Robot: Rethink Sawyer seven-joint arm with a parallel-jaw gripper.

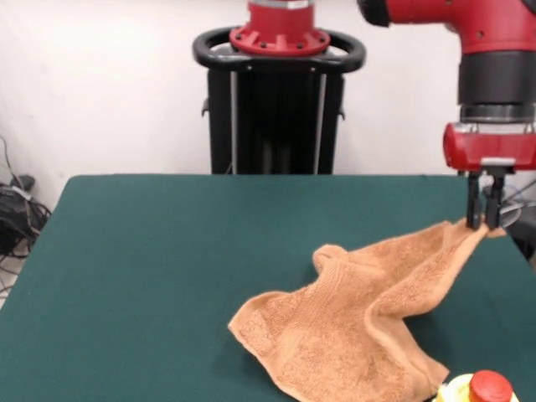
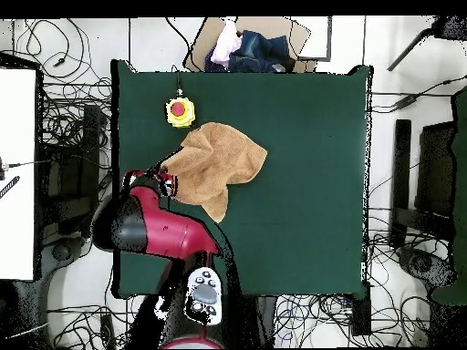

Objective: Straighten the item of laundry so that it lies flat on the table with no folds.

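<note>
Yellow button box (image 1: 479,389) sits on green table (image 1: 167,251); claw (image 1: 485,219) clamped on rumpled towel (image 1: 360,335) corner.

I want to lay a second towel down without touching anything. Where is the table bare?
Most of the table is bare: in the front view, the whole stretch left of the towel, back to the pedestal. The right side is crowded: the tool pinches a towel corner there, and the red-and-yellow button sits by the towel's near edge.
</note>
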